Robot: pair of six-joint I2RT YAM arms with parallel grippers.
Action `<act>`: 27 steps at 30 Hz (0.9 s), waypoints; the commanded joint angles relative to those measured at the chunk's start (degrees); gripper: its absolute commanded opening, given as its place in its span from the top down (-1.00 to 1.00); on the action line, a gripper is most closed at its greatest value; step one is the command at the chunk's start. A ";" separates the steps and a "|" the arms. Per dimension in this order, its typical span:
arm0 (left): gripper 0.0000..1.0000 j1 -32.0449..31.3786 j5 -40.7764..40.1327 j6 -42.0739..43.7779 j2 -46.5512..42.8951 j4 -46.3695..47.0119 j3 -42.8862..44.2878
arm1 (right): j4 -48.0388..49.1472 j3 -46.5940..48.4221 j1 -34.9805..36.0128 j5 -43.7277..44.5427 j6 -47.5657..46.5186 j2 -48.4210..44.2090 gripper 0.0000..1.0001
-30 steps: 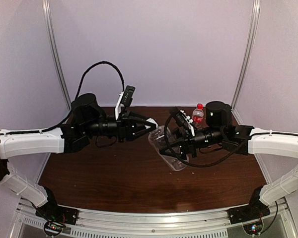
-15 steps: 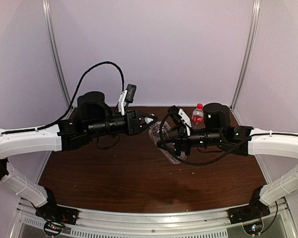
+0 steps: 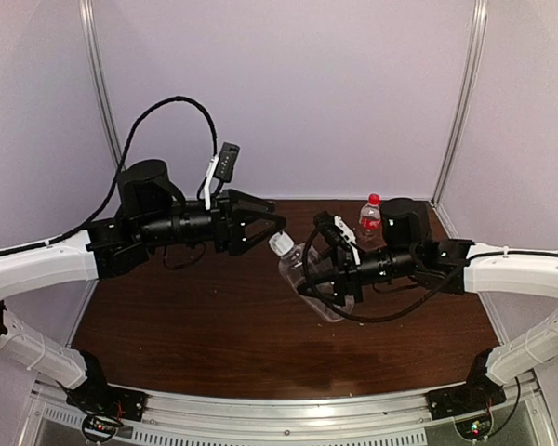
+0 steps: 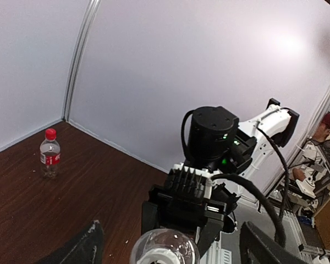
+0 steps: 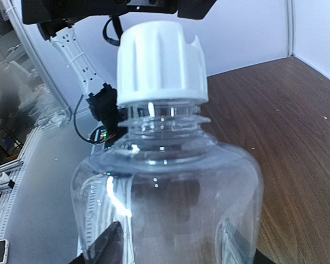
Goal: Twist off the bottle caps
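Observation:
The plain clear bottle (image 3: 307, 279) is held tilted above the table, with my right gripper (image 3: 322, 279) shut on its body. Its white cap (image 3: 280, 243) sits on the neck and points toward my left gripper (image 3: 266, 232), which stands open just short of the cap, touching nothing. In the right wrist view the white cap (image 5: 159, 63) tops the bottle (image 5: 170, 192), with dark fingers (image 5: 107, 245) low on either side. In the left wrist view the white cap (image 4: 165, 256) lies low between wide-apart fingers (image 4: 80, 250). The red-labelled bottle (image 3: 370, 221) stands upright at the back right with its red cap (image 3: 374, 199) on.
The brown table (image 3: 214, 334) is enclosed by pale walls, with metal posts (image 3: 102, 102) at the back corners. The red-labelled bottle (image 4: 49, 157) stands near the back wall. A black cable (image 3: 163, 111) loops above the left arm.
My left gripper has opened and drawn back to the left, off the white cap. The cap stays on the plain bottle, which my right gripper still holds.

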 commanded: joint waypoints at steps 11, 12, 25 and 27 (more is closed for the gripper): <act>-0.71 0.52 21.98 13.37 -1.22 2.22 1.38 | 14.65 0.70 -0.23 -24.05 9.49 0.83 0.26; -0.70 0.52 22.89 12.82 -0.59 3.35 1.50 | 15.52 0.52 -0.23 -24.22 10.07 0.84 0.27; -0.13 0.43 25.67 4.99 3.23 13.46 0.61 | 16.72 -0.43 -0.26 -22.48 11.22 1.19 0.29; -0.04 0.43 25.41 4.54 3.36 14.19 0.25 | 16.70 -0.84 -0.23 -21.90 10.99 1.29 0.29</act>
